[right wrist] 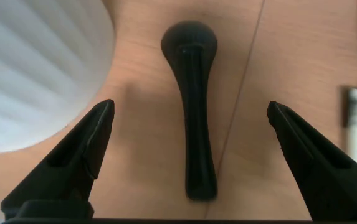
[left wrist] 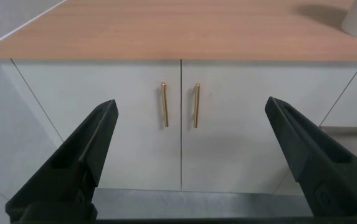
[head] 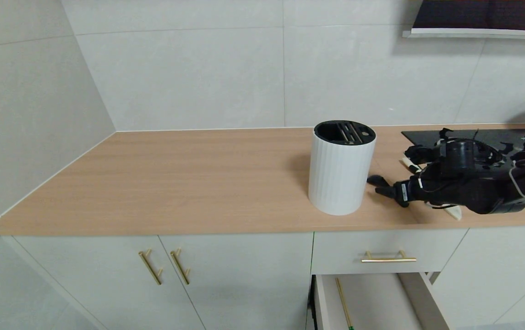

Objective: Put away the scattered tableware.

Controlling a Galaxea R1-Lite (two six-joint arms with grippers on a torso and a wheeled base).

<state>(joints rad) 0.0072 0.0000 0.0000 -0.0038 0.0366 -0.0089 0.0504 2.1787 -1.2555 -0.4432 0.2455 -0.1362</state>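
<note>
Right gripper (right wrist: 189,104) sits low over the light wooden counter (head: 175,183), my jaws spread wide and pinching nothing. Between them lies the slim black spoon with a rounded bowl, flat on the wood, neither finger touching it. White ribbed cylindrical holder with a black slotted top (head: 338,176) stands just beside that spoon, and one of my fingers is near its wall.

Risks, as I judge them: closing from here could nudge or scrape the holder. The handle looks smooth and tapered, so a pinch may squirt it out or let it swivel. Its working end is in view, but the balance is unknown and it may droop. Slots up top look narrow, easy to miss.

Left gripper (left wrist: 190,104) is spread too, holding nothing, down facing the white cabinet doors (left wrist: 240,124).
</note>
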